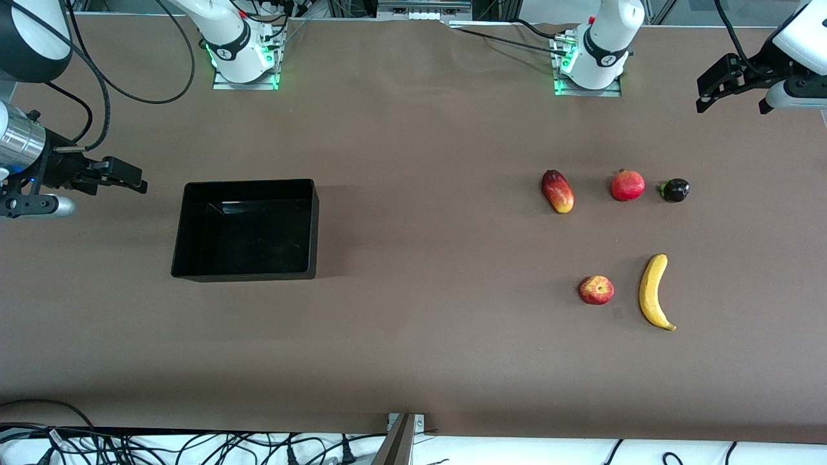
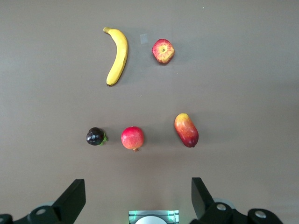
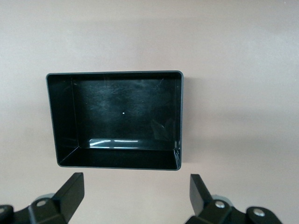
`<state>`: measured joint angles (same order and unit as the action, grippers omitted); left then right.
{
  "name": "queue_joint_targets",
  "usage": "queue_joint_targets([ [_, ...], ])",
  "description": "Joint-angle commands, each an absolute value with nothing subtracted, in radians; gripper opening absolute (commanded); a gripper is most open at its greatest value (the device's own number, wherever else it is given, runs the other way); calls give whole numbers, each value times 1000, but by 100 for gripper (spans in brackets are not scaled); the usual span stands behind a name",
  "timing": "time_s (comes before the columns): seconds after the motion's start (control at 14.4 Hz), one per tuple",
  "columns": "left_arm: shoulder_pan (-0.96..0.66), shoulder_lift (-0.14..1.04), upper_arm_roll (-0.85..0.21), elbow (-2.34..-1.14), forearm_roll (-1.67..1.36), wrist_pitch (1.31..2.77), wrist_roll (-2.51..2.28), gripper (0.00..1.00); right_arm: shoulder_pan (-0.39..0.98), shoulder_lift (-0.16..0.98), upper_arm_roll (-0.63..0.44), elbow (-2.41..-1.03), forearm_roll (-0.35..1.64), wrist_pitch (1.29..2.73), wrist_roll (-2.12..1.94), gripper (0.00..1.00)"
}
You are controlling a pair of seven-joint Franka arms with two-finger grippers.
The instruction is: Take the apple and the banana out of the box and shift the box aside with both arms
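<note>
With the banana (image 1: 655, 292) and apple (image 1: 596, 290) already lying on the table at lower right of the front view and the empty box (image 1: 247, 230) at centre-left, both the right gripper (image 1: 123, 175) and left gripper (image 1: 720, 81), jaws released and holding nothing, should simply keep clear at the frame's edges.

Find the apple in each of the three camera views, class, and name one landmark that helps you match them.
Front view: the apple lies on the table toward the left arm's end, beside the banana.
Left wrist view: the apple shows beside the banana.
Right wrist view: not in it; only the box shows.
Shared landmark: the banana.
</note>
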<state>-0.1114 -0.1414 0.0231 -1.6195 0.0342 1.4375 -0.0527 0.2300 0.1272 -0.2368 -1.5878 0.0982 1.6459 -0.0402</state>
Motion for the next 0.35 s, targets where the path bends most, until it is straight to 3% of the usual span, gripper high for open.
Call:
queue_joint_targets([
  [0.0, -114, -135, 28, -1600, 8, 1420, -58, 100, 233, 115, -230, -1575, 81, 1623, -14, 100],
  [0.28, -114, -135, 28, -1600, 8, 1420, -58, 100, 233, 115, -230, -1572, 84, 1623, -24, 100],
])
